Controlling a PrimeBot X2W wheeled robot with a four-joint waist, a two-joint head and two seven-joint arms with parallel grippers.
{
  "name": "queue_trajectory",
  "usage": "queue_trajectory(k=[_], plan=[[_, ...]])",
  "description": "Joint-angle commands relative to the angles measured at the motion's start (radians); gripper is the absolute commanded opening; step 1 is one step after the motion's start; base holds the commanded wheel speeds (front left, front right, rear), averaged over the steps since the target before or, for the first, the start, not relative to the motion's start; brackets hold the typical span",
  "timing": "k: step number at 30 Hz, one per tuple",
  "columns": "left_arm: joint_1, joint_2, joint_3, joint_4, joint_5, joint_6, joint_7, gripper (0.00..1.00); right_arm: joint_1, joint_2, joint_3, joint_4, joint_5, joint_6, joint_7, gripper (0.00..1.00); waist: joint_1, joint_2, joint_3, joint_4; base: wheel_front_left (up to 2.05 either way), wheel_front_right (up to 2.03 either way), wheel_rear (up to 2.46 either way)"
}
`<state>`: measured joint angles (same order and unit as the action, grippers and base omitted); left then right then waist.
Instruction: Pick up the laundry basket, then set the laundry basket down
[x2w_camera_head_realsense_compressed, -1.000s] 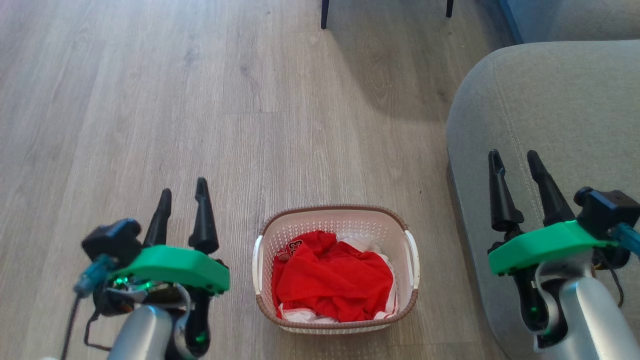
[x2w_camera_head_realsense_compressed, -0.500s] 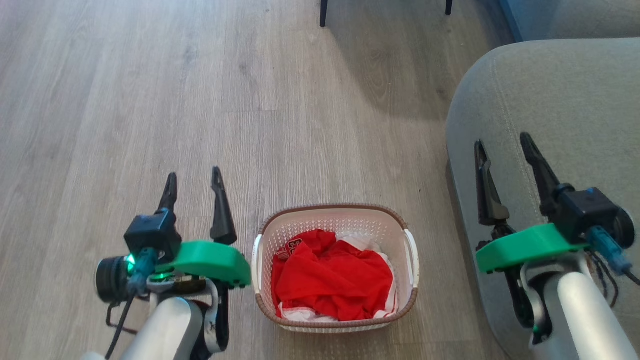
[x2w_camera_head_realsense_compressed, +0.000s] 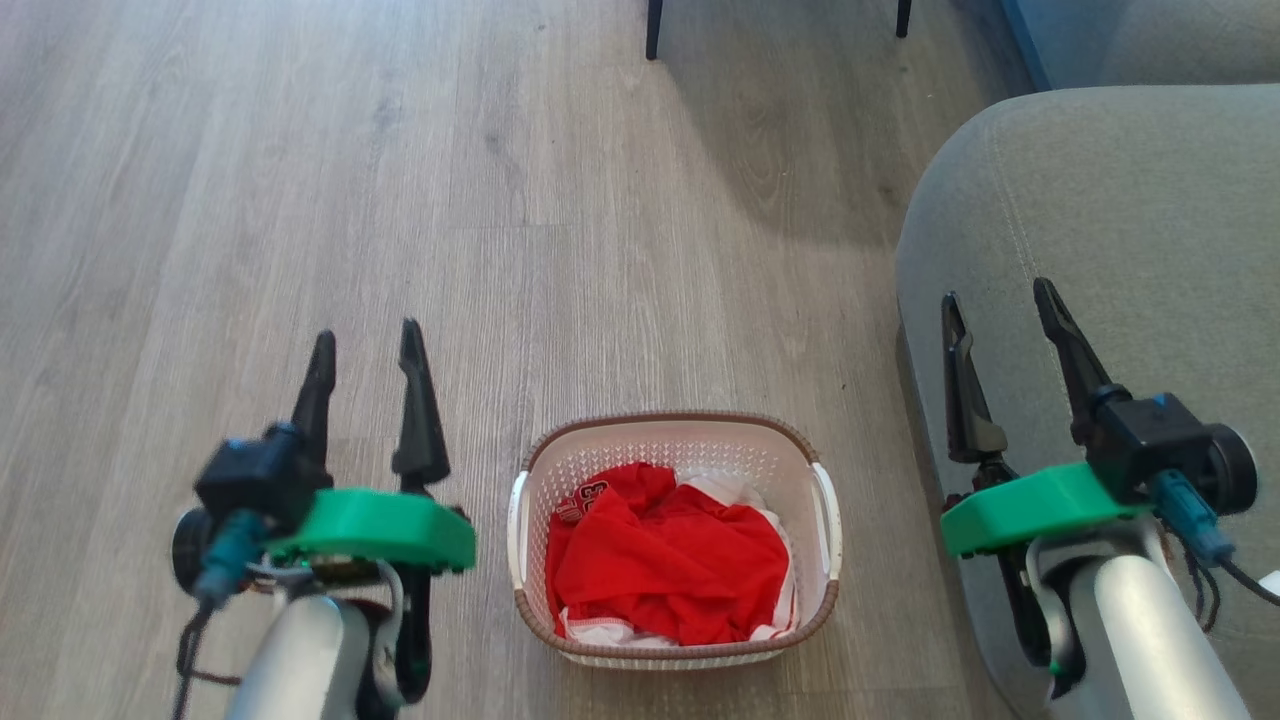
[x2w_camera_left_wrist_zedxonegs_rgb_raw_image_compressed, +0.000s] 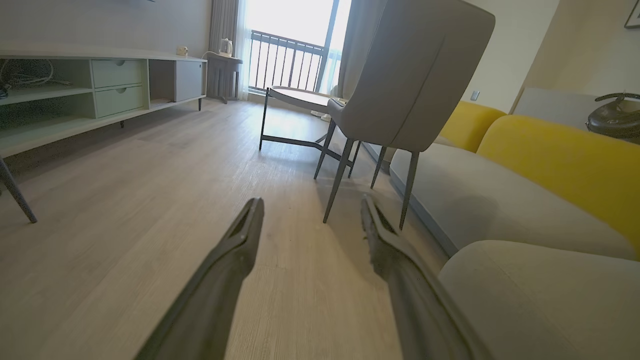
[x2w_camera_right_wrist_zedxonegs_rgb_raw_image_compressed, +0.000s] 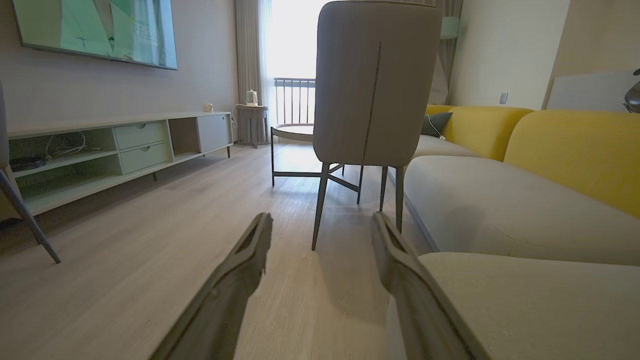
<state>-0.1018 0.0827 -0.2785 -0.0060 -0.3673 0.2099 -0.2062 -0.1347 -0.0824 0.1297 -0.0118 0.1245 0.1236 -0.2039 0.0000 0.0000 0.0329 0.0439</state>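
Zero of two steps in: hovering on either side of the laundry basket

Starting with the wood floor (x2w_camera_head_realsense_compressed: 300, 200), spreading from near to far and carrying everything else. Passing next to the grey sofa (x2w_camera_head_realsense_compressed: 1100, 200), bulking along the right, and the grey chair (x2w_camera_left_wrist_zedxonegs_rgb_raw_image_compressed: 410, 75), standing far ahead on thin dark legs.

Coming then to the laundry basket (x2w_camera_head_realsense_compressed: 672, 447), sitting flat on the floor at near centre, just left of the sofa's edge, and holding a crumpled red garment (x2w_camera_head_realsense_compressed: 665, 560) over something white. Judging from that: not yet lifting, so not yet setting down either, leaving both halves of the task to do.

Turning to the left gripper (x2w_camera_head_realsense_compressed: 366, 335), hanging just left of the basket with fingers spread apart, gripping nothing, and aiming far across bare floor in the left wrist view. Finding the right gripper (x2w_camera_head_realsense_compressed: 996, 295) likewise gaping and empty, hovering well to the right of the basket, over the sofa's near edge.

Ending at the white side handles (x2w_camera_head_realsense_compressed: 516, 525), lying untouched and apart from both sets of fingers. Probably needing next: lowering both arms and closing in on those handles, with more travel on the right than on the left.
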Motion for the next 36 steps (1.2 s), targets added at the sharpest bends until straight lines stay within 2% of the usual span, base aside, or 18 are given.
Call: queue_trajectory(k=[1, 5, 8, 16, 21, 27, 36], plan=[[-0.029, -0.007, 0.035, -0.020, 0.069, -0.015, -0.014, 1.00, -0.022, 0.004, 0.010, -0.020, -0.015, 0.006, -0.017, 1.00, 0.0000, 0.0000, -0.001, 0.000, 0.00, 0.00, 0.00], [-0.021, -0.018, 0.035, 0.009, 0.174, -0.025, -0.026, 1.00, -0.019, 0.010, 0.002, 0.016, -0.026, 0.007, -0.029, 1.00, 0.0000, 0.0000, -0.002, -0.002, 0.00, 0.00, 0.00], [-0.017, -0.022, 0.027, 0.024, 0.205, -0.031, -0.032, 1.00, -0.015, 0.013, -0.006, 0.036, -0.037, 0.007, -0.034, 1.00, 0.0000, 0.0000, -0.003, -0.004, 0.00, 0.00, 0.00], [-0.009, -0.031, 0.021, 0.114, 0.272, -0.081, -0.056, 1.00, -0.020, 0.021, 0.005, 0.107, -0.122, 0.007, -0.058, 1.00, 0.0000, 0.0000, -0.002, -0.008, 0.00, 0.00, 0.00], [-0.006, -0.032, 0.019, 0.139, 0.273, -0.104, -0.056, 1.00, -0.020, 0.024, 0.007, 0.157, -0.087, 0.007, -0.058, 1.00, 0.0000, 0.0000, -0.002, -0.012, 0.00, 0.00, 0.00], [0.000, -0.032, 0.012, 0.183, 0.234, -0.109, -0.056, 1.00, -0.030, 0.023, 0.024, 0.214, -0.080, 0.007, -0.058, 1.00, 0.0000, 0.0000, -0.006, -0.013, 0.00, 0.00, 0.00], [-0.009, -0.032, 0.014, 0.217, 0.204, -0.109, -0.056, 1.00, -0.035, 0.019, 0.033, 0.227, -0.081, 0.007, -0.058, 1.00, 0.0000, 0.0000, -0.006, -0.012, 0.00, 0.00, 0.00]])
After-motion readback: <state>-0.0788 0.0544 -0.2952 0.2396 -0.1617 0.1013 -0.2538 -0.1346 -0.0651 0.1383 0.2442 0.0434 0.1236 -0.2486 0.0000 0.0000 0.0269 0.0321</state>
